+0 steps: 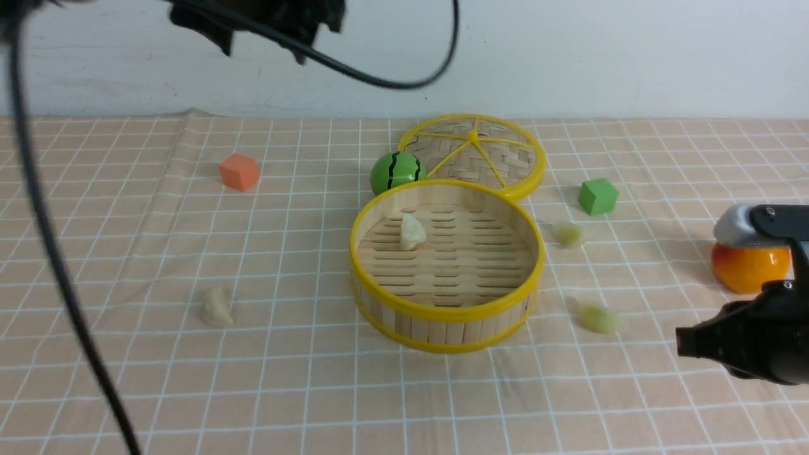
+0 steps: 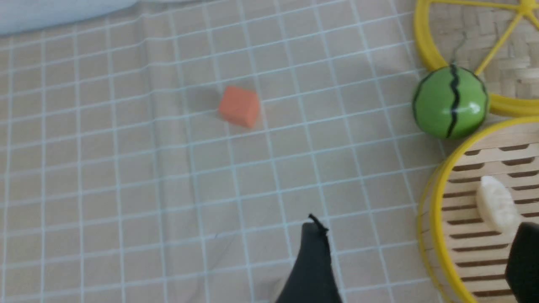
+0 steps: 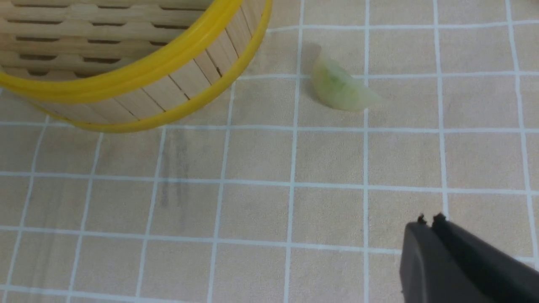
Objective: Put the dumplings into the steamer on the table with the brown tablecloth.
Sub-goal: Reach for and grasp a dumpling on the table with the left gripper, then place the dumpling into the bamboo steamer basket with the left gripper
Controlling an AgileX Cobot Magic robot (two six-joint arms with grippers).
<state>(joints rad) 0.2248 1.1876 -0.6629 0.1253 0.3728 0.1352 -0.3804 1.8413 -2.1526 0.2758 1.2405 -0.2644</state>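
The steamer (image 1: 442, 311) stands mid-table on the brown gridded tablecloth (image 1: 189, 392). One cream dumpling (image 1: 412, 231) lies inside it and also shows in the left wrist view (image 2: 497, 206). The other cream dumpling (image 1: 217, 308) lies on the cloth to the steamer's left. Two pale green dumplings (image 1: 569, 234) (image 1: 597, 318) lie to its right. My left gripper (image 2: 420, 222) is open and empty, high over the steamer's left rim (image 2: 433, 219). My right gripper (image 1: 682, 341) is shut and empty, right of the nearer green dumpling (image 3: 341, 86); its tips (image 3: 429, 221) are a few squares short of that dumpling.
A woven lid with yellow spokes (image 1: 480, 151) and a toy watermelon ball (image 1: 397, 172) sit behind the steamer. An orange cube (image 1: 239, 171) is at far left, a green cube (image 1: 597, 196) and a toy orange (image 1: 749, 268) at right. A black cable (image 1: 50, 253) hangs at left.
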